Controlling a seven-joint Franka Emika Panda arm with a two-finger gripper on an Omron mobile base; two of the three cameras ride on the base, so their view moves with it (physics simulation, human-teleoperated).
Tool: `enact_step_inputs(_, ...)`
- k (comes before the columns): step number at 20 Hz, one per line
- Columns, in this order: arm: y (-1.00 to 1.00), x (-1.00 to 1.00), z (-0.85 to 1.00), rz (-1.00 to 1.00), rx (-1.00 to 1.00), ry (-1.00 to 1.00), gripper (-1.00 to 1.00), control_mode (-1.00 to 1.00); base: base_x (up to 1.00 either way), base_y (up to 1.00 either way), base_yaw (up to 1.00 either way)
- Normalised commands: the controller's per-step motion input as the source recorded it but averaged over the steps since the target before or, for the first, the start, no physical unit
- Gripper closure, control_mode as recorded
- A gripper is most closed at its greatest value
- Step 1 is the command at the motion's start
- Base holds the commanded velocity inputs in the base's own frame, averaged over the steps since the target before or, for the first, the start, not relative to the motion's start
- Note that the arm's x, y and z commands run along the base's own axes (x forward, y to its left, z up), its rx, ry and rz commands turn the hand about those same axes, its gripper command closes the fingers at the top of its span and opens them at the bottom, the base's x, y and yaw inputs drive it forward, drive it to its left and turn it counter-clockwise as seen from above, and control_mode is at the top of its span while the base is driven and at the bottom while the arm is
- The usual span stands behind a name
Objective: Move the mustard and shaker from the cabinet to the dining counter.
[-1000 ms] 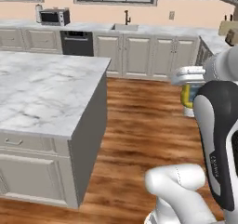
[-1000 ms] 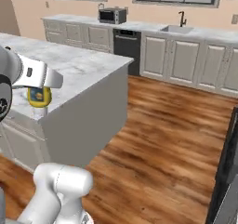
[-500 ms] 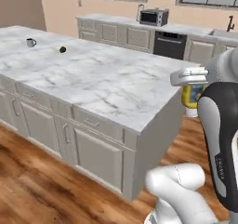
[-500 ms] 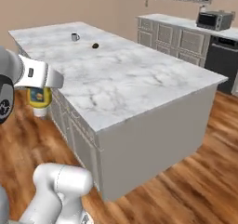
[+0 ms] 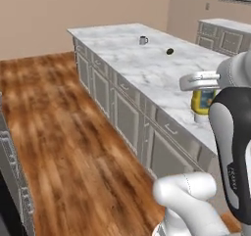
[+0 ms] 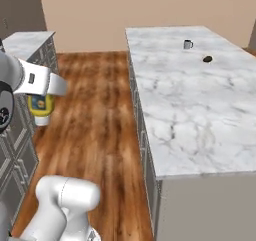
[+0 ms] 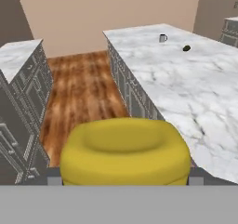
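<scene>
My gripper (image 5: pixel 201 97) is shut on the mustard (image 5: pixel 202 105), a small yellow squeeze bottle that hangs upside down below the hand. From the right base camera the mustard (image 6: pixel 40 107) hangs over the wood floor, left of the dining counter (image 6: pixel 190 100). Through the hand camera the yellow bottle (image 7: pixel 125 148) sits between the fingertips (image 7: pixel 55 179), with the marble dining counter (image 7: pixel 186 79) ahead to the right. In the left base view the bottle appears in front of the counter's near end (image 5: pixel 147 59). The shaker and the cabinet are out of view.
A grey mug (image 5: pixel 142 40) and a small dark object (image 5: pixel 169 51) sit far along the island top. A second marble-topped run of drawers (image 7: pixel 18 56) stands to the left, and a wood-floor aisle (image 6: pixel 100 110) lies between the two counters.
The whole scene has swung as the base moved: the island now runs lengthwise ahead and the far kitchen wall is mostly gone from view. The mustard stays in the gripper.
</scene>
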Motion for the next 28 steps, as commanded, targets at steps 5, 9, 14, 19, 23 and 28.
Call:
enact_step_inputs(5, 0.0, 0.0, 0.0, 0.0, 0.0, 0.0, 1.0, 1.0, 1.0, -0.04, 0.28)
enact_step_inputs(9, 0.0, 0.0, 0.0, 0.0, 0.0, 0.0, 1.0, 1.0, 1.0, 0.0, 0.53)
enact_step_inputs(14, 0.0, 0.0, 0.0, 0.0, 0.0, 0.0, 1.0, 1.0, 1.0, -0.01, 0.2)
enact_step_inputs(19, 0.0, 0.0, 0.0, 0.0, 0.0, 0.0, 1.0, 1.0, 1.0, 0.02, 0.11)
enact_step_inputs(23, 0.0, 0.0, 0.0, 0.0, 0.0, 0.0, 1.0, 1.0, 1.0, 0.07, 0.01)
enact_step_inputs(28, 0.0, 0.0, 0.0, 0.0, 0.0, 0.0, 1.0, 1.0, 1.0, 0.45, -0.05)
